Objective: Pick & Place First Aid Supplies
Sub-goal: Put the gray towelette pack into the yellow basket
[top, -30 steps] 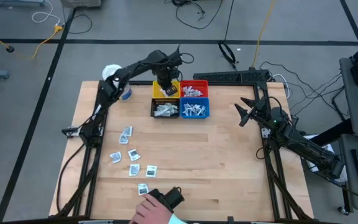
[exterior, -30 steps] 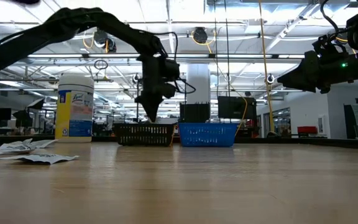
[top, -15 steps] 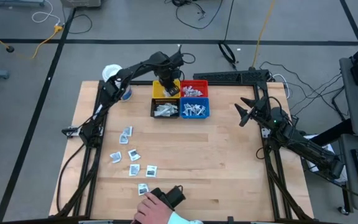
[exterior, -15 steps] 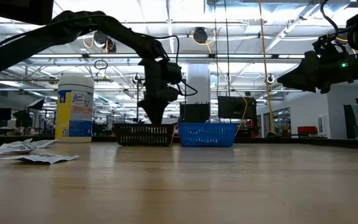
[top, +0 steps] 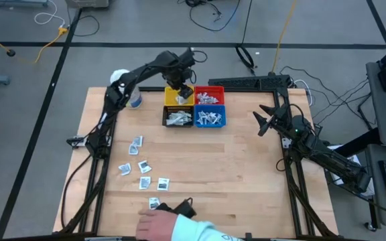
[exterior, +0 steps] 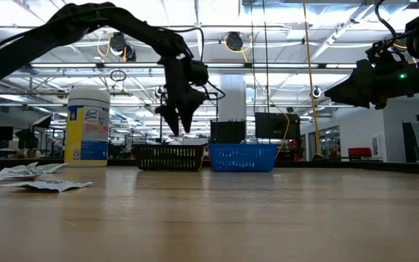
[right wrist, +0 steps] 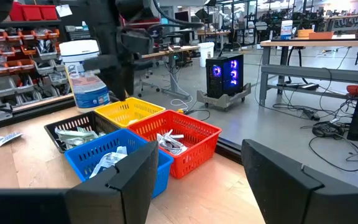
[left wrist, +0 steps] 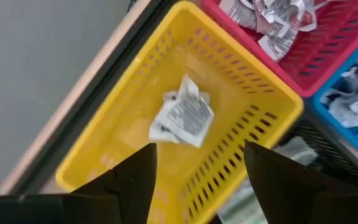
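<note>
Above yellow bin (left wrist: 263, 102), left pincer (left wrist: 197, 168) open, packet (left wrist: 184, 115) inside

The print on the packet (left wrist: 183, 116) in the yellow bin (left wrist: 135, 93) is too blurred to read, and the person's hand (top: 154, 226) is cut off by the high view's bottom edge.

Four small bins clustered at the table's (top: 246, 174) far edge: yellow bin (left wrist: 241, 106), red bin (top: 210, 89), black bin (top: 167, 119), blue bin (top: 221, 119). Left of them, a white-lidded wipes jar (exterior: 87, 125).
</note>
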